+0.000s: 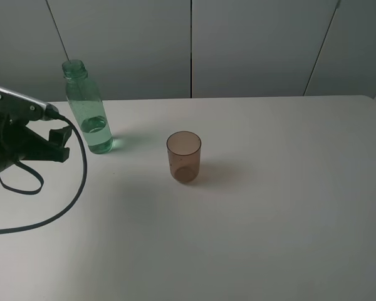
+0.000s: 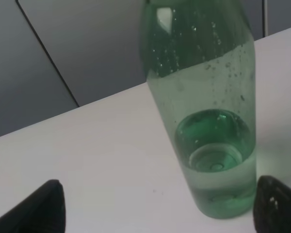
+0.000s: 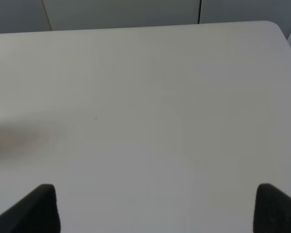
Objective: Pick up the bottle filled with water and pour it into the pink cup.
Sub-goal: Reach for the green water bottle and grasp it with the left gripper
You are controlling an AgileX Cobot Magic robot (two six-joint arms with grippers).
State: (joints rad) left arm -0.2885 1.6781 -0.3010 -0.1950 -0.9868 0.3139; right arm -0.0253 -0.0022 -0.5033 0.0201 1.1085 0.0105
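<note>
The bottle (image 1: 88, 108) is tall, clear green and capless. It stands upright at the back left of the white table (image 1: 269, 207), partly filled with water. The pink cup (image 1: 183, 157) is a small brownish-pink tumbler. It stands upright and empty near the table's middle, to the right of the bottle. My left gripper (image 1: 61, 144) is open just left of the bottle, not touching it. In the left wrist view the bottle (image 2: 208, 121) stands close in front of the open gripper (image 2: 160, 213), toward one fingertip (image 2: 276, 204). My right gripper (image 3: 155, 208) is open over bare table and does not show in the exterior view.
A black cable (image 1: 56, 207) loops from the left arm over the table's left side. Grey wall panels (image 1: 238, 44) stand behind the table's far edge. The table's right edge shows in the right wrist view (image 3: 286, 39).
</note>
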